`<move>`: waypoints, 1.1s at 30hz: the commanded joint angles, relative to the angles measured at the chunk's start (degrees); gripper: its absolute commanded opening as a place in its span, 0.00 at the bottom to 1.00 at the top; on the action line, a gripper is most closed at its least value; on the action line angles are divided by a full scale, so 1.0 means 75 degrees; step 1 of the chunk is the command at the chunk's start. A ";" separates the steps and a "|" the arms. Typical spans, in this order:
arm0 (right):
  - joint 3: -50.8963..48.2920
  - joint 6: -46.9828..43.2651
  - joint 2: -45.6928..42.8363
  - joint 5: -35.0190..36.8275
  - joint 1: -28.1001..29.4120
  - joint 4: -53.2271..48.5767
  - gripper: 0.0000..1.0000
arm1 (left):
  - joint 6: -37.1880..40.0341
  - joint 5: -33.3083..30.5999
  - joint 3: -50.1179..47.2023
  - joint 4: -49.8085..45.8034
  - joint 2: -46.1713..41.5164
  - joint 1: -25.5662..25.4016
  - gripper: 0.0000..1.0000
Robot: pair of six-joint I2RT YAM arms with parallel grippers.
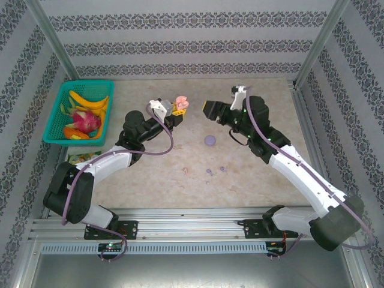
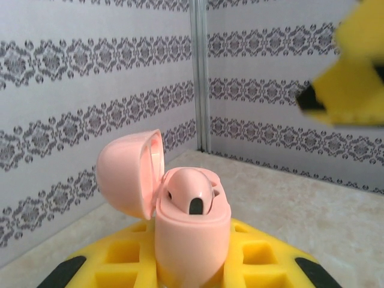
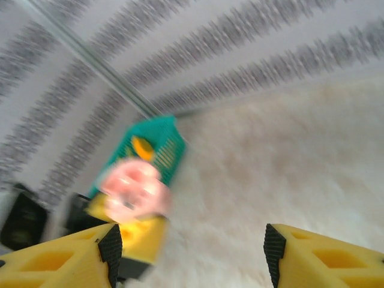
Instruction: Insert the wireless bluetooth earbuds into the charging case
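The left pincer (image 1: 178,109) is closed on the pink charging case (image 1: 181,102), holding it upright above the far middle of the table (image 1: 264,180). In the left wrist view the case (image 2: 192,240) stands between the yellow pads (image 2: 123,258), its lid (image 2: 129,171) swung open to the left on its hinge, and a pink earbud (image 2: 191,192) with a dark oval spot sits in the mouth of the case. The right pincer (image 1: 210,110) hangs just beside it on the right, facing it across a small gap, apart and not touching; a blurred yellow part of it shows at the upper right of the left wrist view. From the right wrist its two yellow fingers (image 3: 78,255) stand wide apart with nothing between them, so it is open, and the case (image 3: 135,192) appears beyond them as a pink blur. On the table nearer the arms' bases lie a round purple disc (image 1: 210,140), a tiny loose pink piece (image 1: 187,170) and two tiny purple pieces (image 1: 209,171), all well apart from both pincers; they are too small to make out in detail. A green basket (image 1: 60,105) holding bananas (image 1: 90,99) and a dragon fruit (image 1: 85,120) stands at the far left of the table.
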 commanded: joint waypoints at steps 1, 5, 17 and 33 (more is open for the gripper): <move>-0.0475 0.0871 0.0328 0.0528 0.0292 -0.1668 0.65 | -0.0059 -0.0311 -0.0239 0.0529 -0.0373 0.0195 0.00; -0.0744 0.1265 0.1024 0.1099 0.1146 -0.2006 0.64 | -0.0127 -0.0496 -0.0498 0.0630 -0.0536 0.0364 0.00; 0.0444 -0.1010 0.4126 -0.0045 0.2161 -0.2419 0.58 | -0.0293 -0.0665 -0.0950 0.0465 -0.1192 0.0779 0.00; 0.1140 -0.2518 0.5243 -0.0408 0.2179 -0.3102 0.51 | -0.0343 -0.0672 -0.0986 0.0264 -0.1352 0.0805 0.00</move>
